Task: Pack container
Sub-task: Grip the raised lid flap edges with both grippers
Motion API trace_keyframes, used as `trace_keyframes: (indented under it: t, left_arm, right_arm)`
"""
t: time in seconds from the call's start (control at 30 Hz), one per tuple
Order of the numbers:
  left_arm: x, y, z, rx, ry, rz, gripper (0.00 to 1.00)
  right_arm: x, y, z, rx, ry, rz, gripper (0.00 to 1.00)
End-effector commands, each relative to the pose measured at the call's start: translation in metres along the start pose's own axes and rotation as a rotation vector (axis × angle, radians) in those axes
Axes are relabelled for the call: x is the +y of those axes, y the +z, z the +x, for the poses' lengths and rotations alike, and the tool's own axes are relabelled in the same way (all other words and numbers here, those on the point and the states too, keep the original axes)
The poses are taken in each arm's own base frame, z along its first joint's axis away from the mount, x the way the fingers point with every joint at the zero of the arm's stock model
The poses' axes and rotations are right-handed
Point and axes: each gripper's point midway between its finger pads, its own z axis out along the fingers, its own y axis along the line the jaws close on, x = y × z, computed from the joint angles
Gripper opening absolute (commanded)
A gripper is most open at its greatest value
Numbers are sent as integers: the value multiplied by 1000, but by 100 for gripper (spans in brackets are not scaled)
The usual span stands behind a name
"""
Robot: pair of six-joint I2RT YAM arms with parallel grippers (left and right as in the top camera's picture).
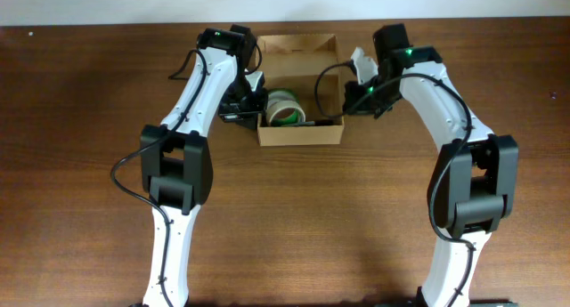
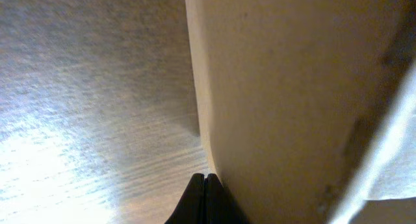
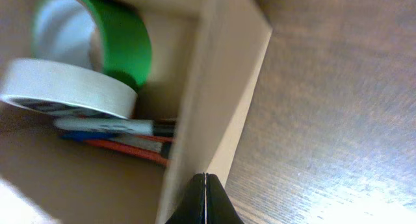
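Note:
The container [image 1: 299,133] is a tan cardboard box at the back middle of the table, its flap lid [image 1: 298,44] folded open at the far side. Inside lie a white tape roll [image 3: 65,86], a green tape roll [image 3: 120,39] and several markers [image 3: 117,128]. My left gripper [image 1: 254,111] is shut and empty, its tips [image 2: 205,178] against the outside of the box's left wall [image 2: 292,100]. My right gripper [image 1: 349,100] is also shut and empty, its tips [image 3: 205,177] at the box's right wall [image 3: 214,100].
Brown wooden table [image 1: 356,218] all around the box. Both arms reach in from the front edge and flank the box closely on either side. A white part of my gripper shows beside the right wrist.

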Motion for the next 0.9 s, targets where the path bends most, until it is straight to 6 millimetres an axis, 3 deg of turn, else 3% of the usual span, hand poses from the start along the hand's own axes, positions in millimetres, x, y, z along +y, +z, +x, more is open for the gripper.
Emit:
trace_keyframes:
  t: [0.0,0.33,0.5,0.7,0.87]
  left_arm:
    - [10,5,-2,13,-37,13,2]
    - [42,-2,-14,-34,-110,-22,2]
    - [59,-10,-33,-107,-154,12,2]
    - [42,-33,-71,-241,-161,314,1]
    - [31,-66,-99,-334,-211,581,1]
  right_arm:
    - [5,-14,-20,-61,7,-26,4]
    - [-40,-32,-23,-94,111,12,4]
    - [-56,-38,-28,-124,133,24,4]
    - [-74,-44,-43,-199,306,6,4]
    - [-73,-34,-53,-213,419,-165,4]
